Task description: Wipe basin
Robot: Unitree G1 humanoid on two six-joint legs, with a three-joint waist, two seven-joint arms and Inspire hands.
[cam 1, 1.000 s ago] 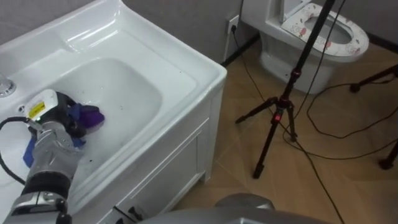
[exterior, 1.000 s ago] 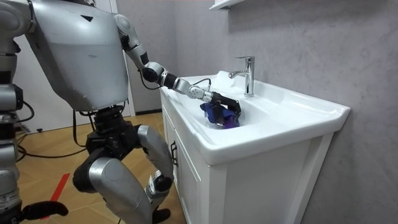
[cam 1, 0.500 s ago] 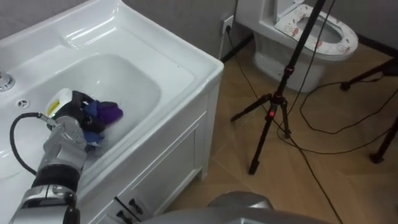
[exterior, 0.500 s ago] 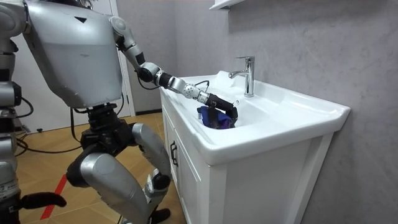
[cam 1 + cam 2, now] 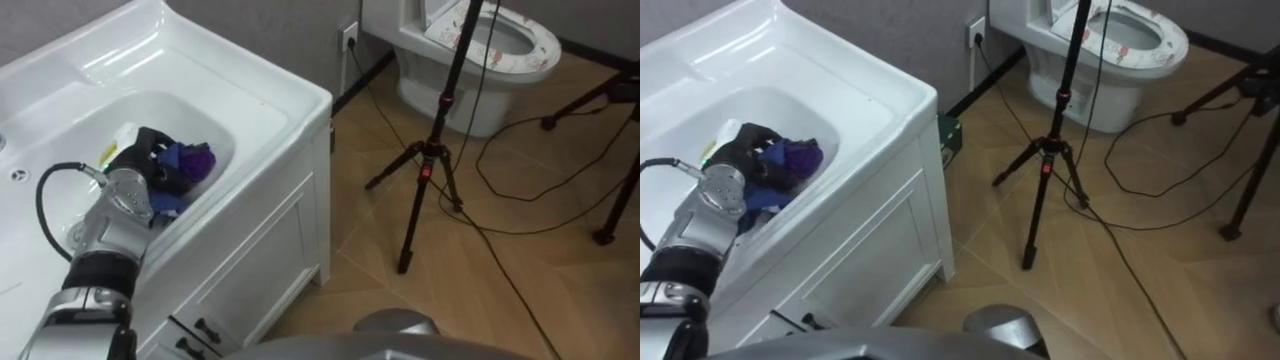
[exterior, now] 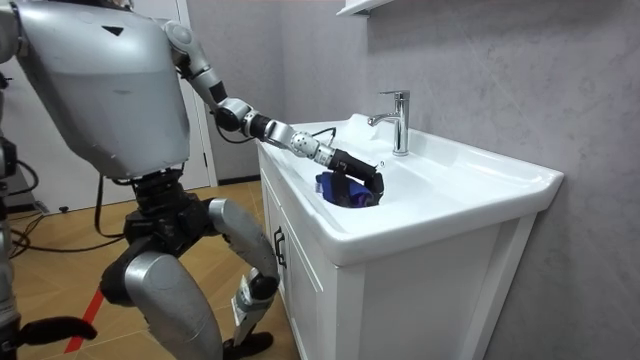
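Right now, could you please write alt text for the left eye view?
The robot's left hand holds a blue-purple cloth down in the white basin; a tripod and toilet stand on the wooden floor beyond.

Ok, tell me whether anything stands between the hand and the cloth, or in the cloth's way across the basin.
Nothing visible does. The left hand grips the blue-purple cloth inside the basin, and the white bowl around them shows no other item. The faucet stands on the back rim, apart from the cloth.
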